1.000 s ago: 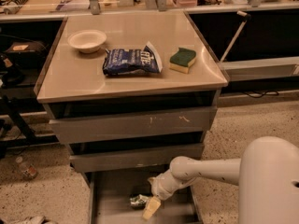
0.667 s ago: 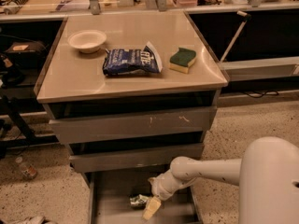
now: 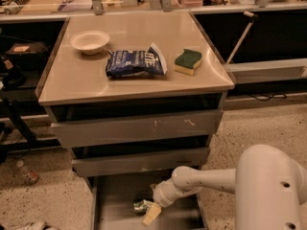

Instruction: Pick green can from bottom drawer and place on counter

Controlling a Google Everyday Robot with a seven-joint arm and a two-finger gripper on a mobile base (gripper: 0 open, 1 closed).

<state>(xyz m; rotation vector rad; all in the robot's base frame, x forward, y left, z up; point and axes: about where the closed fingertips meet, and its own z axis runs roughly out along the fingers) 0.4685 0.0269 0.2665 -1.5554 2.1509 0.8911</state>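
The green can [image 3: 142, 206] lies on its side on the grey floor of the open bottom drawer [image 3: 115, 200], near the middle. My gripper [image 3: 150, 213] reaches down into that drawer from the right, at the end of the white arm [image 3: 206, 178]. It sits right against the can's right side. The beige counter [image 3: 86, 75] tops the cabinet above the two upper drawers.
On the counter stand a white bowl [image 3: 89, 41] at the back left, a blue chip bag [image 3: 135, 63] in the middle and a green-topped yellow sponge [image 3: 187, 61] to its right. The two upper drawers [image 3: 136, 128] stick out slightly above the bottom one. A small bottle [image 3: 27, 172] lies on the speckled floor at the left.
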